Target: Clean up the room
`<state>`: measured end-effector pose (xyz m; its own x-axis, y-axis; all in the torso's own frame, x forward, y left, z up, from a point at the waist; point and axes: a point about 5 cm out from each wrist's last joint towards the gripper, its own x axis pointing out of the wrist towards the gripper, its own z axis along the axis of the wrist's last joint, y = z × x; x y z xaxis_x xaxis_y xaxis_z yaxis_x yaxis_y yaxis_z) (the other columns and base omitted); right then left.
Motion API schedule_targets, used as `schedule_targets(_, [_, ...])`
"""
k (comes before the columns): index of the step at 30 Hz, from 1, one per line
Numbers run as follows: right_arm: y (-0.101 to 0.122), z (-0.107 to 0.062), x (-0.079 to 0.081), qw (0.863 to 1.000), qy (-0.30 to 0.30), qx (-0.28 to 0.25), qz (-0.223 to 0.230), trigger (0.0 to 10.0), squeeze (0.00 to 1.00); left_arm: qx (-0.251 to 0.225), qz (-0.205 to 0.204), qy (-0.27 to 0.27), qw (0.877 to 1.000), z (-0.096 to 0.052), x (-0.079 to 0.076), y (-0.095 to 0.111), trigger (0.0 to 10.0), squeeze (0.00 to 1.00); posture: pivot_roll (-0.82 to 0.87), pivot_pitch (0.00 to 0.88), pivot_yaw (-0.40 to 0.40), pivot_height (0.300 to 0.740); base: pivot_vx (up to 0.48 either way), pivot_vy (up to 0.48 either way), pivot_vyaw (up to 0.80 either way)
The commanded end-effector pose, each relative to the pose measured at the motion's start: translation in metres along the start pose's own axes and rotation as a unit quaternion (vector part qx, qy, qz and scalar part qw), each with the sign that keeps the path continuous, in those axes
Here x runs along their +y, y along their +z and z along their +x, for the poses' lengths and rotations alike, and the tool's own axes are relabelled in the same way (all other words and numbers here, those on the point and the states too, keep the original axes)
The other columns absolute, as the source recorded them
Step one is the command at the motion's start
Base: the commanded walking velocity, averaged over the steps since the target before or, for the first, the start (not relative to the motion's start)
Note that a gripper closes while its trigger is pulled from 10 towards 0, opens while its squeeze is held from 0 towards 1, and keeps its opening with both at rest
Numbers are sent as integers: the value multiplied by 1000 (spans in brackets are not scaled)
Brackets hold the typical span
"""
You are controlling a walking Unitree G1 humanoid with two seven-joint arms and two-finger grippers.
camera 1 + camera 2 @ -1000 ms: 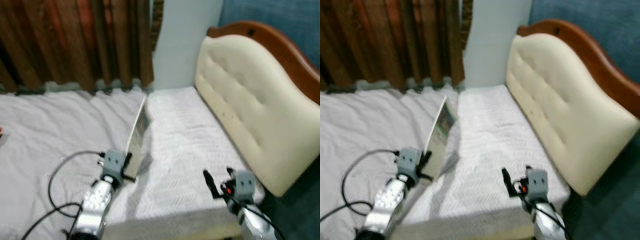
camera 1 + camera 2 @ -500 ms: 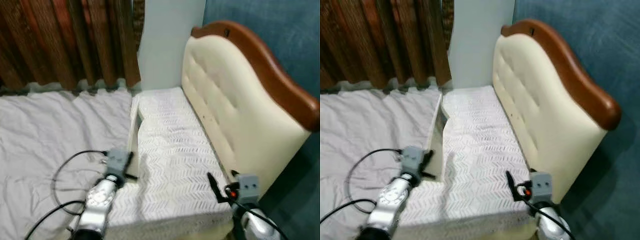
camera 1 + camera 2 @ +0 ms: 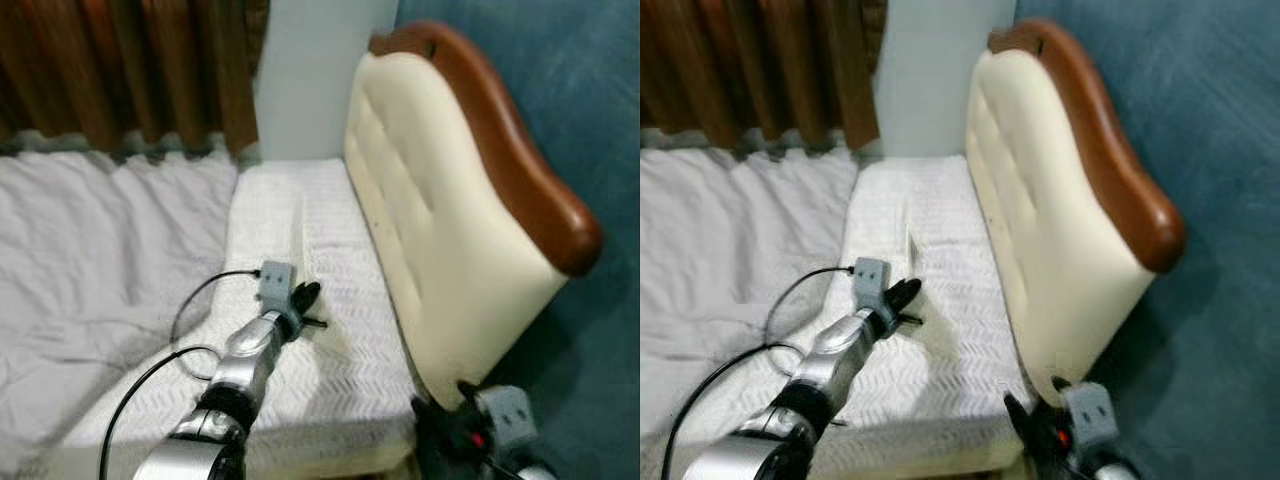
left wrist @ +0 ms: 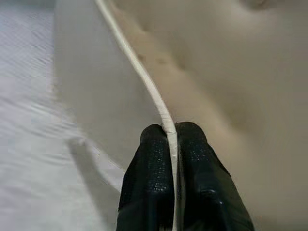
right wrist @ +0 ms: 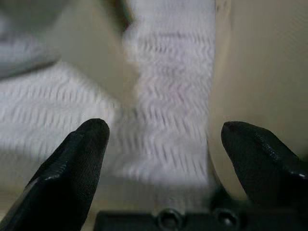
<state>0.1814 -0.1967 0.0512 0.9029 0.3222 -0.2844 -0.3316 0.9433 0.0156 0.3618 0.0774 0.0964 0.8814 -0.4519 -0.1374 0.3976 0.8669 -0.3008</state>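
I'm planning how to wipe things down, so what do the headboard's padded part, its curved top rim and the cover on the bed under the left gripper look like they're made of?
The headboard padding looks like cream leather or vinyl: smooth, slightly glossy, button-tufted. Its top rim looks like reddish-brown varnished wood, with a sheen. The cover, on the bed under the left gripper, looks like white woven cloth with a raised zigzag pattern, matte.

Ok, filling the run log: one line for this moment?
left gripper: shut on booklet edge | right gripper: open, idle | bed: being tidied
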Motion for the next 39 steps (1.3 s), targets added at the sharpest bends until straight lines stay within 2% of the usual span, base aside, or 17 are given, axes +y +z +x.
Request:
schedule_targets(1, [4, -29, 7, 1000, 15, 23, 4, 10000, 0, -31, -113, 15, 993, 5, 4, 14, 10000, 0, -378, 322, -161, 740, 0, 0, 0])
schedule_targets(2, [4, -43, 11, 999, 17, 36, 5, 10000, 0, -35, -158, 23, 987, 6, 4, 13, 10000, 0, -393, 338, -171, 740, 0, 0, 0])
schedule_targets(3, [4, -43, 11, 999, 17, 36, 5, 10000, 0, -35, -158, 23, 987, 6, 4, 13, 10000, 0, -393, 338, -171, 740, 0, 0, 0])
schedule_targets(5, [7, -61, 15, 998, 18, 53, 7, 10000, 0, -37, -197, 43, 979, 7, 5, 11, 10000, 0, -437, 373, -188, 740, 0, 0, 0])
schedule_targets(8, [9, -86, 20, 996, 15, 83, 5, 10000, 0, -22, -183, 89, 979, -2, 23, 1, 10000, 0, -496, 438, -221, 740, 0, 0, 0])
schedule_targets(9, [9, -86, 20, 996, 15, 83, 5, 10000, 0, -22, -183, 89, 979, -2, 23, 1, 10000, 0, -496, 438, -221, 740, 0, 0, 0])
schedule_targets(14, [23, -112, 30, 994, 16, 109, 13, 10000, 0, 18, -90, 174, 980, -35, 74, -13, 10000, 0, -514, 475, -237, 740, 0, 0, 0])
schedule_targets(15, [23, -112, 30, 994, 16, 109, 13, 10000, 0, 18, -90, 174, 980, -35, 74, -13, 10000, 0, -514, 475, -237, 740, 0, 0, 0])
schedule_targets(16, [23, -112, 31, 993, 12, 114, 17, 10000, 0, 32, -58, 223, 973, -51, 96, -16, 10000, 0, -498, 483, -239, 740, 0, 0, 0])
schedule_targets(17, [22, -112, 31, 993, 10, 117, 19, 10000, 0, 35, -45, 239, 969, -57, 104, -15, 10000, 0, -495, 486, -240, 740, 0, 0, 0])
schedule_targets(21, [23, -110, 32, 993, 13, 117, 24, 10000, 0, 25, -28, 267, 963, -64, 115, -7, 10000, 0, -488, 490, -242, 740, 0, 0, 0])
schedule_targets(24, [26, -106, 34, 993, 15, 108, 35, 10000, 0, -13, -4, 319, 948, -74, 136, 17, 10000, 0, -473, 485, -237, 740, 0, 0, 0])
schedule_targets(25, [26, -106, 34, 993, 15, 108, 35, 10000, 0, -13, -4, 319, 948, -74, 136, 17, 10000, 0, -473, 485, -237, 740, 0, 0, 0])
schedule_targets(29, [28, -102, 39, 992, 29, 90, 79, 10000, 0, -44, -17, 355, 934, -80, 146, 30, 10000, 0, -462, 486, -235, 740, 0, 0, 0])
schedule_targets(33, [26, -101, 41, 992, 34, 98, 78, 10000, 0, -71, -49, 353, 932, -79, 149, 46, 10000, 0, -464, 494, -232, 740, 0, 0, 0])
schedule_targets(37, [24, -103, 40, 991, 30, 102, 78, 10000, 0, -70, -50, 354, 931, -79, 150, 49, 10000, 0, -466, 493, -229, 740, 0, 0, 0])
schedule_targets(39, [23, -103, 40, 991, 24, 105, 80, 10000, 0, -55, -45, 341, 937, -76, 146, 45, 10000, 0, -468, 489, -225, 740, 0, 0, 0])
